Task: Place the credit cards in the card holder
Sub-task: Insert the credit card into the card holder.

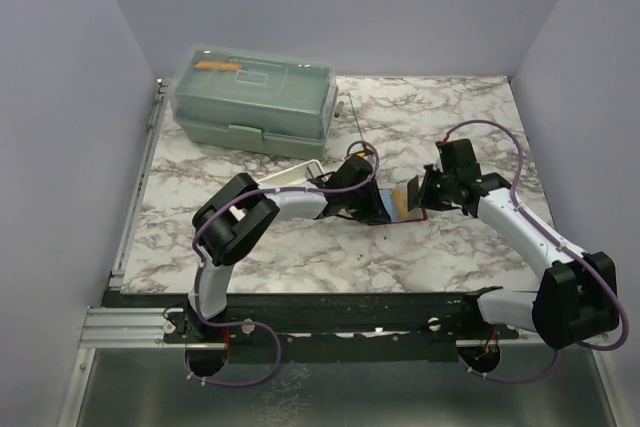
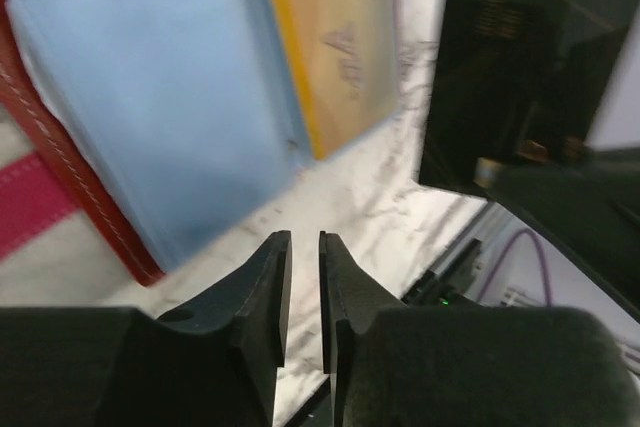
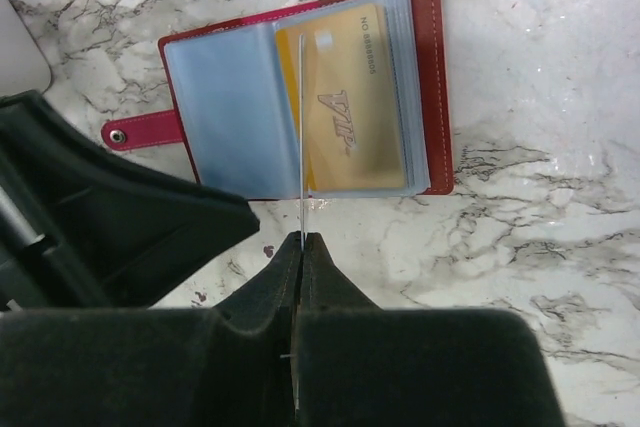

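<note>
The red card holder (image 3: 432,77) lies open on the marble, its clear bluish sleeves (image 3: 225,117) facing up. A gold card (image 3: 355,107) sits in the right-hand sleeve. My right gripper (image 3: 302,239) is shut on a thin flat sheet (image 3: 300,147) seen edge-on, standing over the holder's spine; it is a card. My left gripper (image 2: 303,242) hovers just off the holder's (image 2: 60,157) edge, its jaws a narrow gap apart with nothing between them. From above, both grippers (image 1: 372,209) (image 1: 415,197) meet over the holder (image 1: 388,209). One dark grey credit card shows, in my right gripper.
A grey-green lidded box (image 1: 255,97) stands at the back left. A white flat tray (image 1: 295,175) lies beside the left arm. The holder's red snap strap (image 3: 140,132) sticks out to its left. Grey walls close in three sides.
</note>
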